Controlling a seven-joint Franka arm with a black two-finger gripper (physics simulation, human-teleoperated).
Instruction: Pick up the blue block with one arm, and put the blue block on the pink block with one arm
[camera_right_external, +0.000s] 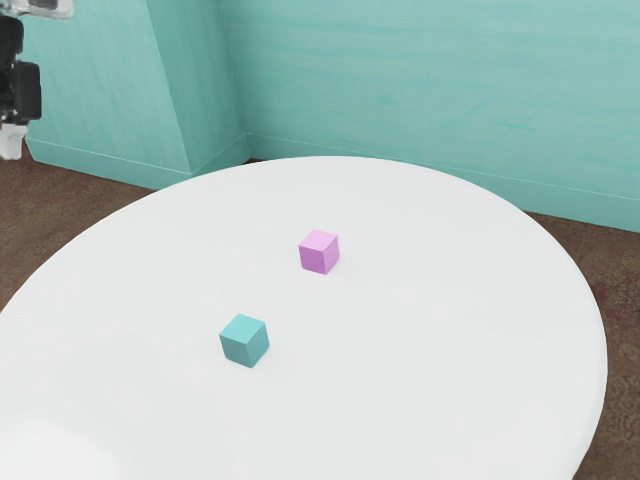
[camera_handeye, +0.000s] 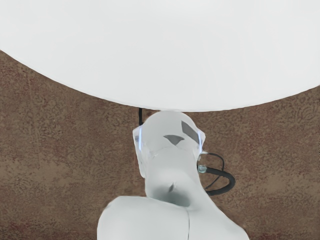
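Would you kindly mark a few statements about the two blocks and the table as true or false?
1. The blue block and the pink block stand apart on the white table. True.
2. The blue block is stacked on the pink block. False: both rest directly on the table.
3. The arm is touching the blue block. False: it is at the exterior view's upper left, away from both blocks.
4. The pink block is nearer the teal wall than the blue block. True.

Simulated room: teal walls (camera_right_external: 430, 90), brown carpet (camera_right_external: 60, 195), white table (camera_right_external: 450, 300).
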